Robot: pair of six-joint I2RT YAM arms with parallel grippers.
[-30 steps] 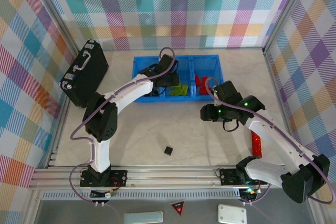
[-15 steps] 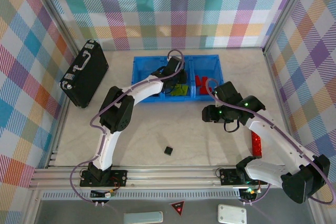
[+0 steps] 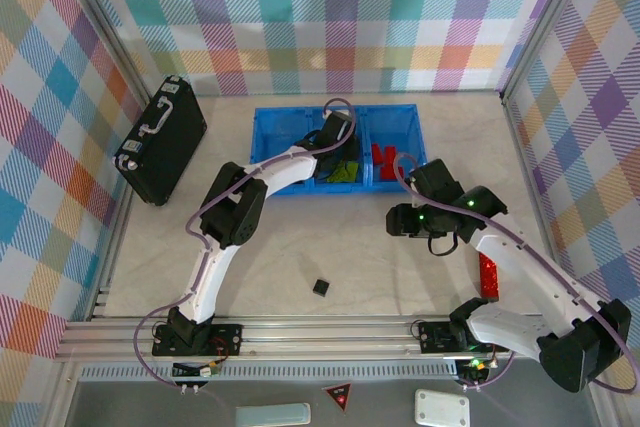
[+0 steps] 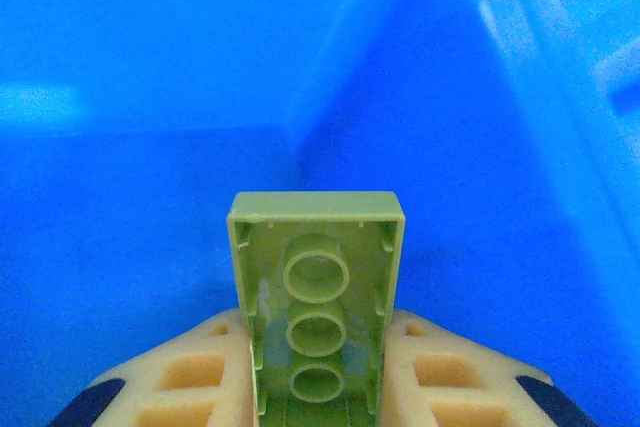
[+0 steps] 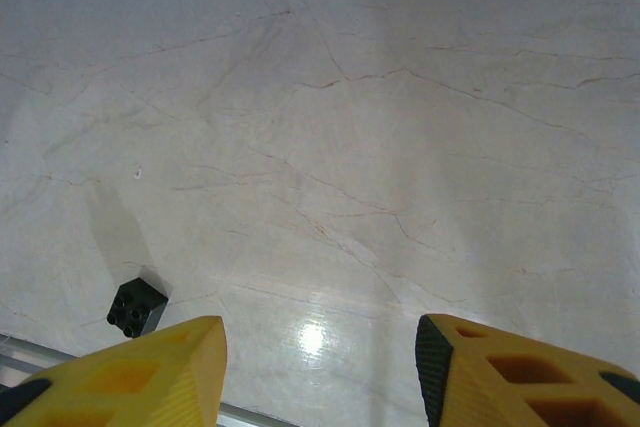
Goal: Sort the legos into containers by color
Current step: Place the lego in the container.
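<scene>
1. Translucent blue plastic tray, three oblong compartments in a row. Middle: lime-green bricks. Right: red bricks. Left: contents cannot be told behind the arm.
2. Left gripper, at the middle compartment, clenched on a lime-green rectangular brick, hollow underside showing.
3. Right gripper, fingers spread and holding nothing, above the pale marbled table.
4. Small black cube brick, on the table, well apart from the tray.

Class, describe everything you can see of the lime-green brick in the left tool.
The lime-green brick looks like glossy plastic. It is rectangular, and its hollow underside faces the wrist camera, showing three round tubes in a row. The left tool's tan fingers pinch its long sides, with the blue tray behind it.
</scene>
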